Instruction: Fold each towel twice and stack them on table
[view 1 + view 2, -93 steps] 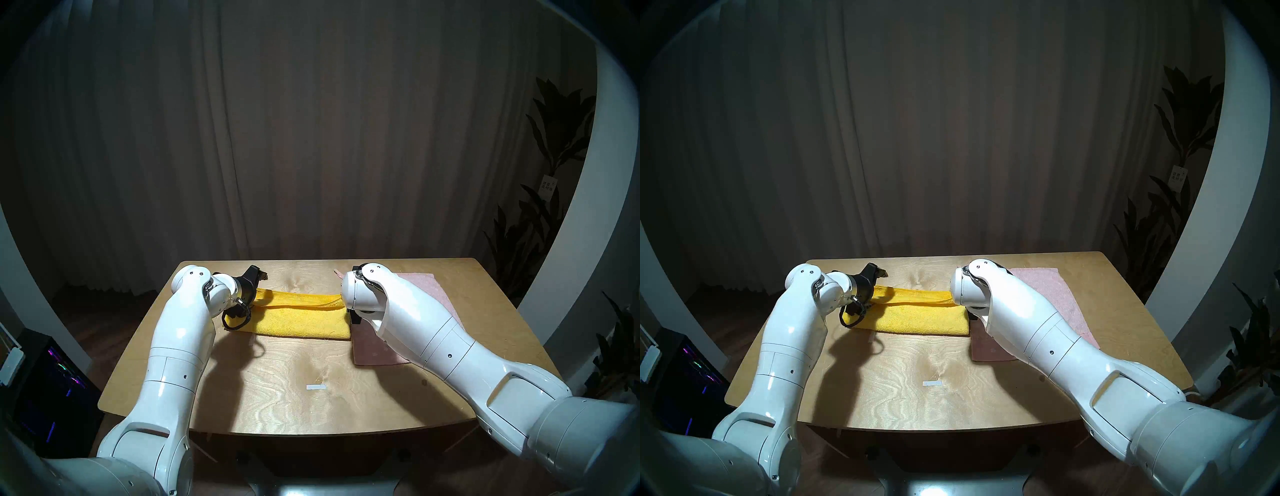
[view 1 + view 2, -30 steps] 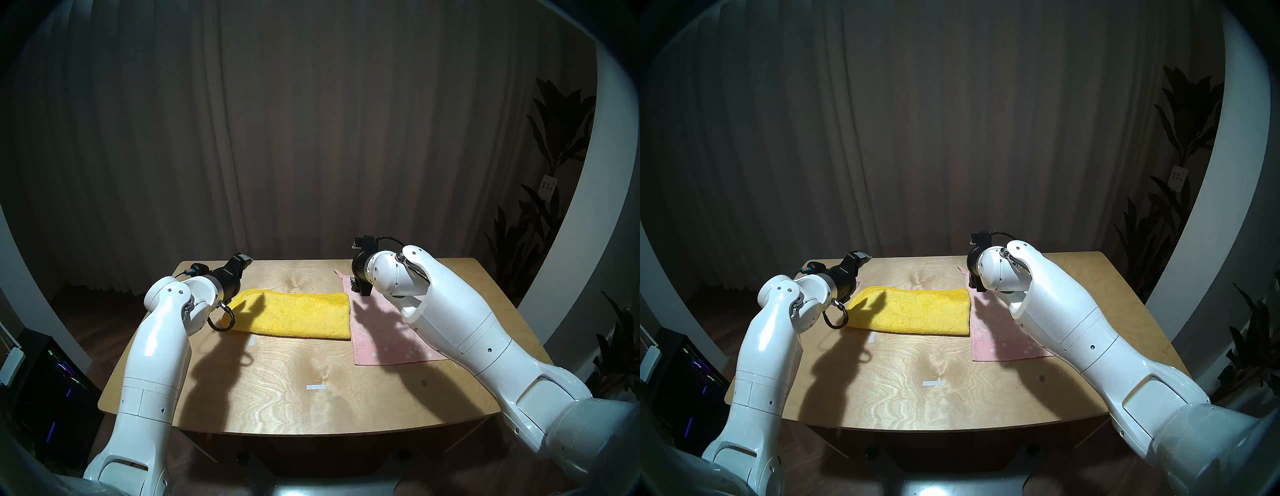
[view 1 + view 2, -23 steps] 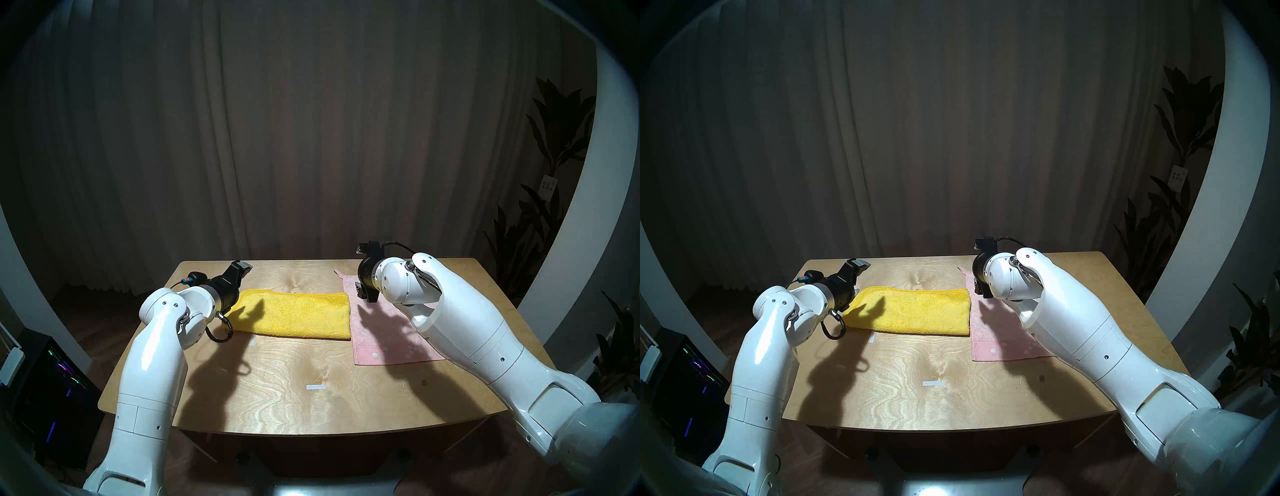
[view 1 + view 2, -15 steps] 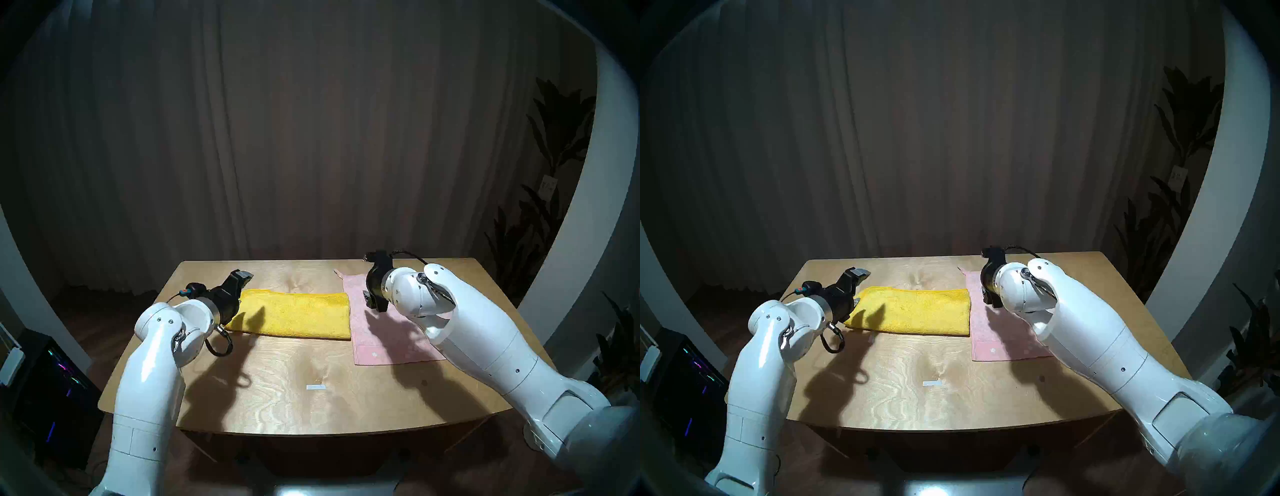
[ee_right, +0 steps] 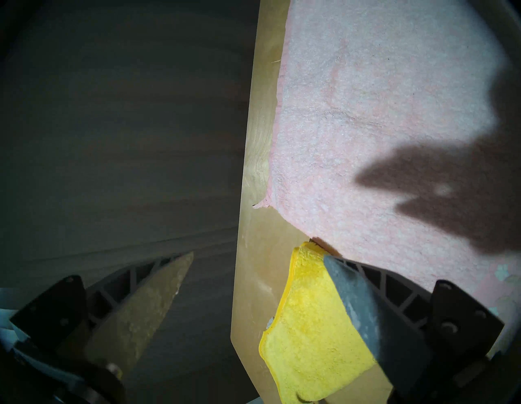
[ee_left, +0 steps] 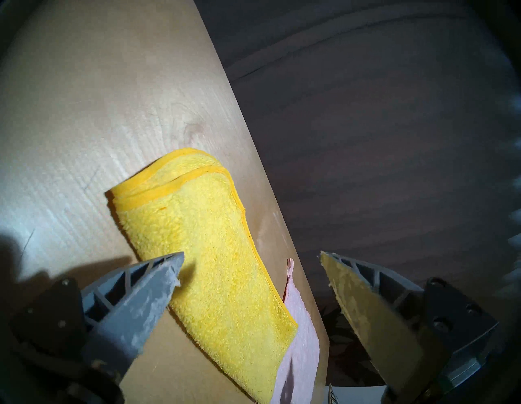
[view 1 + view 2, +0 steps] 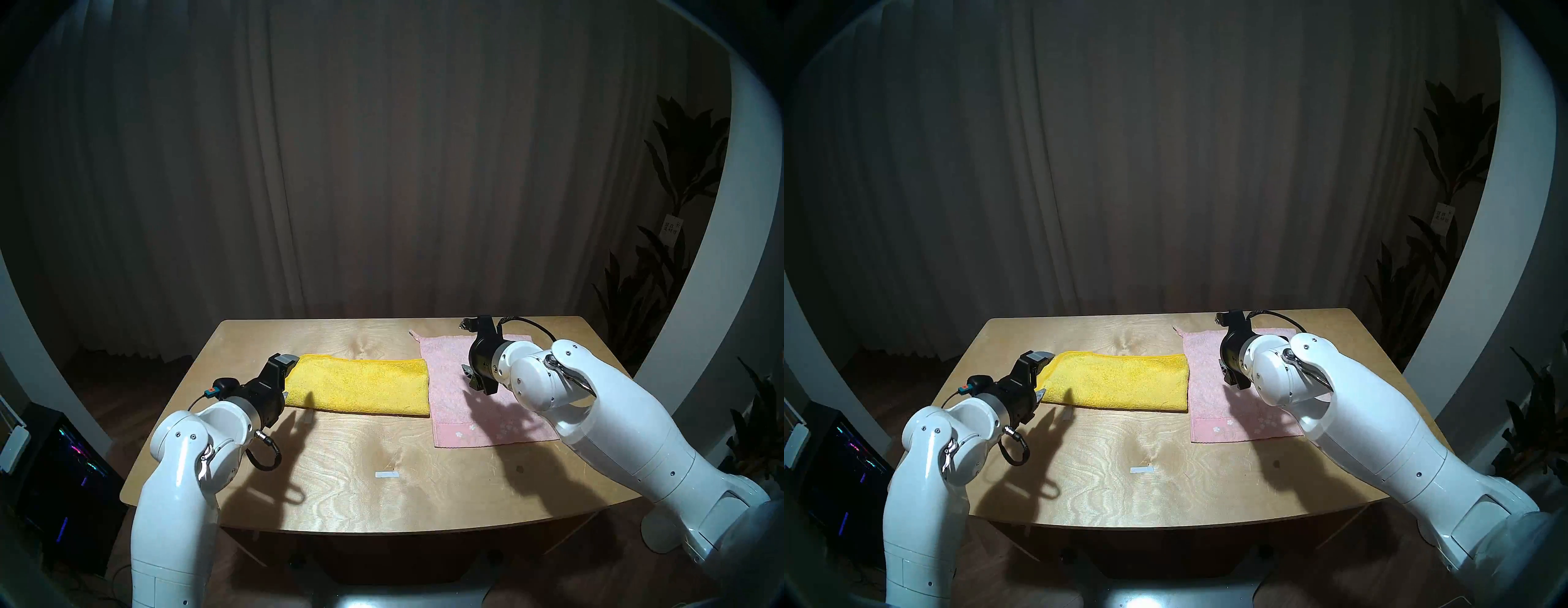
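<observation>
Yellow towel (image 7: 360, 385) was found folded once into a long strip, flat near the far edge of the table (image 7: 339, 488), no longer lifted at its top layer as three seconds before. Pink towel (image 7: 479, 403) was left unfolded toward the far right corner, its left edge touching the yellow strip. Left gripper (image 6: 251, 265) was pulled back to the strip's left end, jaws spread, empty. Right gripper (image 5: 258, 261) was moved rightward over the pink towel, jaws spread, nothing held.
</observation>
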